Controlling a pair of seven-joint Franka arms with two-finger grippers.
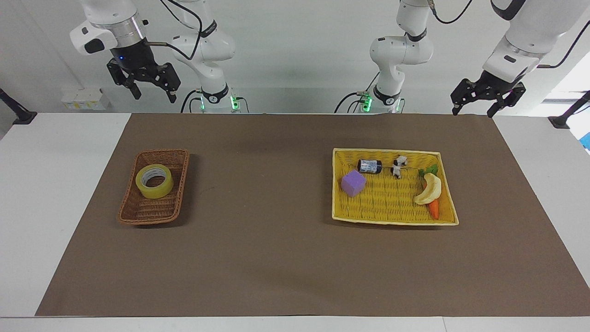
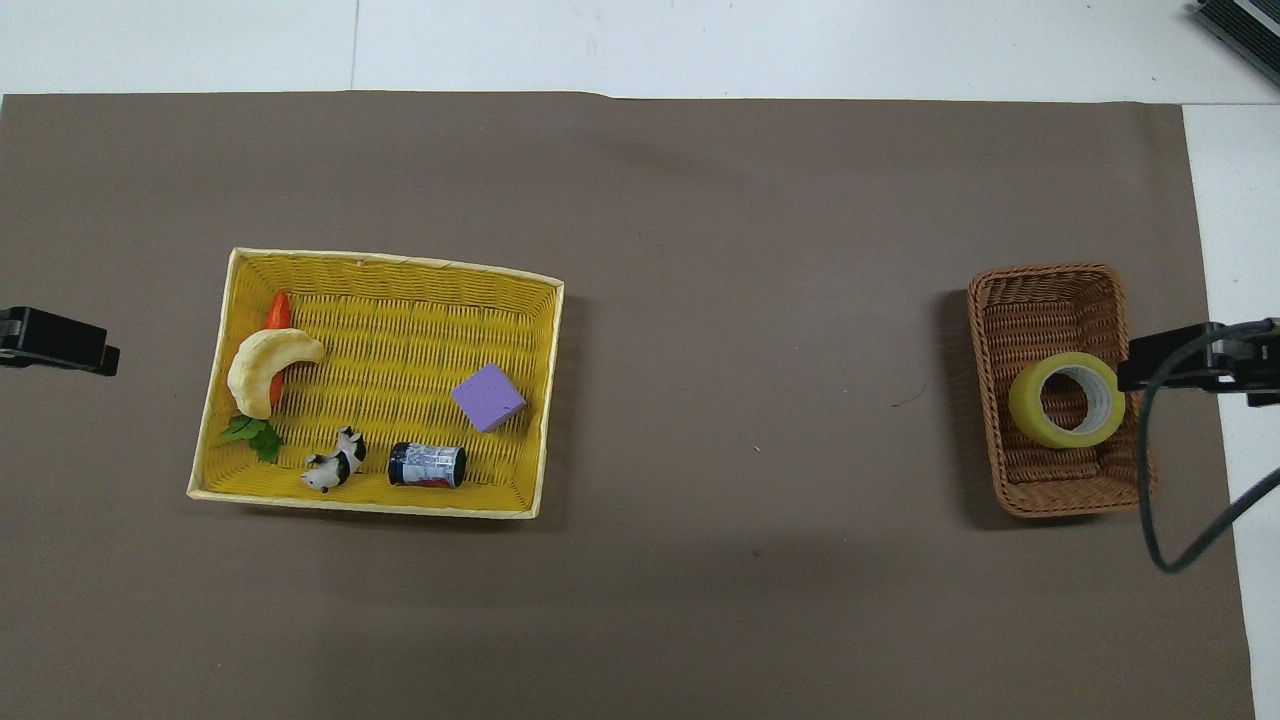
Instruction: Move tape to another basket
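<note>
Wicker basket (image 1: 154,188) in the facing view is seen holding the one tape (image 1: 154,181), so the move is judged done, while right gripper (image 1: 150,88) and left gripper (image 1: 474,99) are raised, fingers apart and empty. Overhead, two baskets are counted, the yellow tray (image 2: 546,390) holding five items, the tape (image 2: 1066,400) in the wicker basket (image 2: 1045,295) at the right arm's end of the bench

A robotics lab: two white robot arms (image 1: 396,50) mounted at 12 o'clock of a white table (image 1: 50,193) under a brown mat (image 1: 276,258).
</note>
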